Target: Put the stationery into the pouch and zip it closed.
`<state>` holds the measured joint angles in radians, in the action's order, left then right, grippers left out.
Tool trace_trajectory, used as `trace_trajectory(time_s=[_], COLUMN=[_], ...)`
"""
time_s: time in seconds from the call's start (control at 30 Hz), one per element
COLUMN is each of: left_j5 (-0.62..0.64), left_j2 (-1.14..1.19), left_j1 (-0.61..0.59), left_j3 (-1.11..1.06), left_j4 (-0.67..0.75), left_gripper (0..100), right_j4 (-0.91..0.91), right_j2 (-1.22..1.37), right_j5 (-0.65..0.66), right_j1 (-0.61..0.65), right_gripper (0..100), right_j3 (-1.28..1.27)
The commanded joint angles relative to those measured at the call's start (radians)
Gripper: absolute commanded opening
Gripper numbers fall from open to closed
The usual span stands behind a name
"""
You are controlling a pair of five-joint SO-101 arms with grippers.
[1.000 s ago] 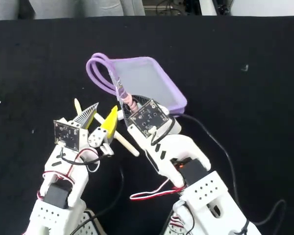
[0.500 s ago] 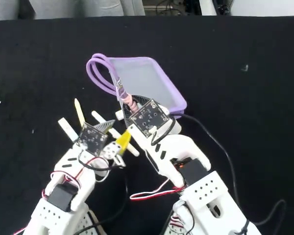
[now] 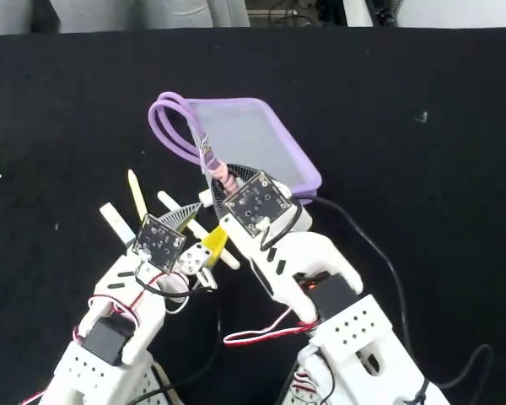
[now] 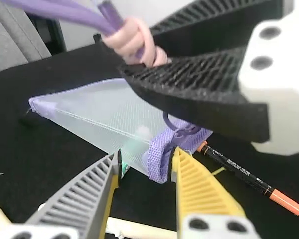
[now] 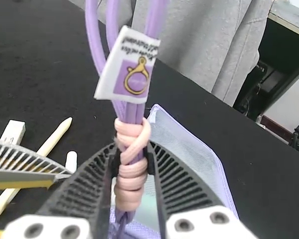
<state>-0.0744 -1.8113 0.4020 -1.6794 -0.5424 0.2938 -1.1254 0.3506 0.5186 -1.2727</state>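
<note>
Step in hand, by judgement: lining up on the zip end of the pouch (image 3: 251, 139), with loading not yet begun.

**Present state**
1. Clamping the right gripper (image 5: 132, 172) shut on the pink wrap (image 5: 131, 149) of the strap (image 5: 100, 40), right at the pouch's near corner. Holding that corner up off the table (image 3: 422, 211) this way.
2. Holding the left gripper (image 4: 144, 162) open, straddling the purple tab (image 4: 158, 159) at that same pouch corner, just beside the ring (image 4: 178, 130). Not possible to tell whether either jaw is touching the tab.
3. Leaving the pen (image 4: 249, 177) just beside the pouch and the cream sticks (image 3: 136, 192) near its strap corner, all outside the pouch.

**Doing it well**
- Centring the tab between both jaws before closing.
- Closing on the tab only, not on the mesh wall or the strap.
- Pulling along the zip line, away from the right gripper, while holding the wrap firm against sliding.
- Staying clear of the right gripper's black jaw, which is hanging close over the left gripper.
- Expecting the thin mesh to bunch or lift under any sideways pull.
- Checking the zip first: not possible to tell here whether open or shut.
</note>
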Motion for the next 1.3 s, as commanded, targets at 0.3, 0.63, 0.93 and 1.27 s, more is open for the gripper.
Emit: trace_trajectory(time_s=[0.3,0.63,0.93,1.27], left_j5=[0.037,0.101,0.115,0.11], left_j2=[-0.005,0.043,0.628,0.789], left_j1=[0.002,-0.084,-0.094,-0.096], left_j3=[-0.021,0.107,0.312,0.34], left_j4=[0.026,0.02,0.178,0.284], left_gripper=[27,28,27,27], right_j4=[0.006,0.006,0.006,0.006], right_j2=[-0.031,-0.031,-0.031,-0.031], right_j5=[-0.002,-0.002,-0.002,-0.002], right_j1=[-0.009,-0.009,-0.014,-0.014], right_gripper=[1.1,1.1,1.1,1.1], right_j3=[0.053,0.056,0.056,0.054])
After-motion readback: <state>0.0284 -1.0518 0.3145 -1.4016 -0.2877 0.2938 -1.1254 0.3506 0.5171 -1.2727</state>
